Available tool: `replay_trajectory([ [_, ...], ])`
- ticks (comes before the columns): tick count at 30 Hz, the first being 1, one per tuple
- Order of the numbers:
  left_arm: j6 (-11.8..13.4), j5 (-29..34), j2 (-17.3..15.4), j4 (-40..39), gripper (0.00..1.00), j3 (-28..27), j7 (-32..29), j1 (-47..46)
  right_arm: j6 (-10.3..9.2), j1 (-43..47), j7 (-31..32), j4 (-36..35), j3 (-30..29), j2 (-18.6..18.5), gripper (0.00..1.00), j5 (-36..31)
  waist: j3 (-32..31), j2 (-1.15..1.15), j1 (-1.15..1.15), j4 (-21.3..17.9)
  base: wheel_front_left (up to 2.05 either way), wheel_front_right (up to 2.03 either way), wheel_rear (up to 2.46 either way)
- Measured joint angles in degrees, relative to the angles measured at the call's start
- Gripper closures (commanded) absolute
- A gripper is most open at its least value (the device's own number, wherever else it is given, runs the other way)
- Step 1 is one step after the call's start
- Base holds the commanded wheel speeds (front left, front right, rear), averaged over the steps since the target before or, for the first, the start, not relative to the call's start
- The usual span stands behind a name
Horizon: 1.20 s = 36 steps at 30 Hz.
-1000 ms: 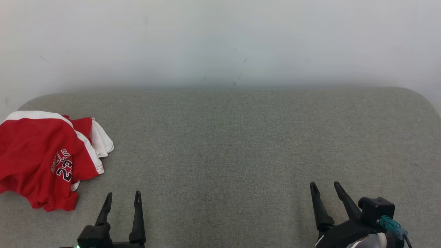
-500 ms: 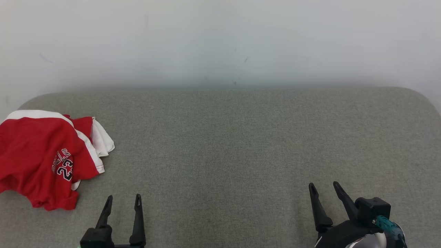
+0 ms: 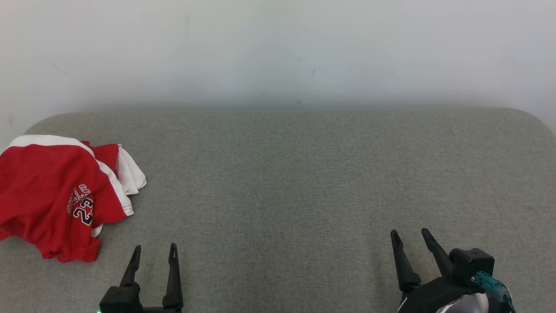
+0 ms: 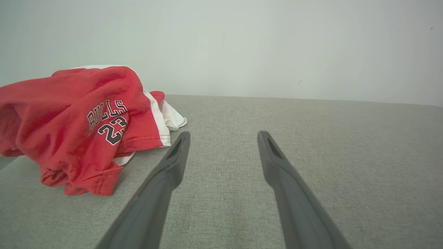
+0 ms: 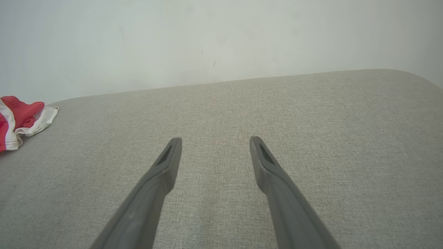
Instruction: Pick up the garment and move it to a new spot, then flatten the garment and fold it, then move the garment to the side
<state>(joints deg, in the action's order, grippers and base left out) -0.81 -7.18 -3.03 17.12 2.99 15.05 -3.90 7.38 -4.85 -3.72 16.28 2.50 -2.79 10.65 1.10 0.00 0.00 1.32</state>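
A crumpled red garment (image 3: 47, 195) with white trim and a "Bulls 23" print lies at the left end of the grey fabric surface (image 3: 286, 174). In the left wrist view the garment (image 4: 76, 121) sits ahead and to the left of the fingers. My left gripper (image 3: 155, 250) stands open near the front edge, just right of the garment and apart from it, with nothing in it. My right gripper (image 3: 409, 234) stands open at the lower right, far from the garment. The right wrist view catches a corner of the garment (image 5: 20, 119) at its left edge.
A pale wall (image 3: 278, 52) rises right behind the grey surface. The surface has rounded back corners, and its left edge runs under the garment. Bare grey fabric stretches from the middle to the right end.
The garment and the grippers hold their places. The whole head picture has shifted slightly, so the camera moved a little.
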Motion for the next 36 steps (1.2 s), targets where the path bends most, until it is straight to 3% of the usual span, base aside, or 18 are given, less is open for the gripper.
replay_trajectory([
  [13, 0.1, -0.4, 0.1, 0.0, 0.00, -0.4, 0.0, -0.6, 0.00, 0.2, -0.1, 0.0, 0.1, 0.0, 0.00, 0.3, 0.2, 0.00, 0.00, 4.5, 0.00, 0.00, 0.00],
  [36, -0.2, 0.1, 0.1, 0.7, 0.00, -3.1, 0.0, 1.4, 0.00, 1.2, -0.6, 1.7, 1.8, 0.0, 0.00, 2.7, -1.5, 0.00, 0.00, 23.1, 0.00, 0.00, 0.00],
])
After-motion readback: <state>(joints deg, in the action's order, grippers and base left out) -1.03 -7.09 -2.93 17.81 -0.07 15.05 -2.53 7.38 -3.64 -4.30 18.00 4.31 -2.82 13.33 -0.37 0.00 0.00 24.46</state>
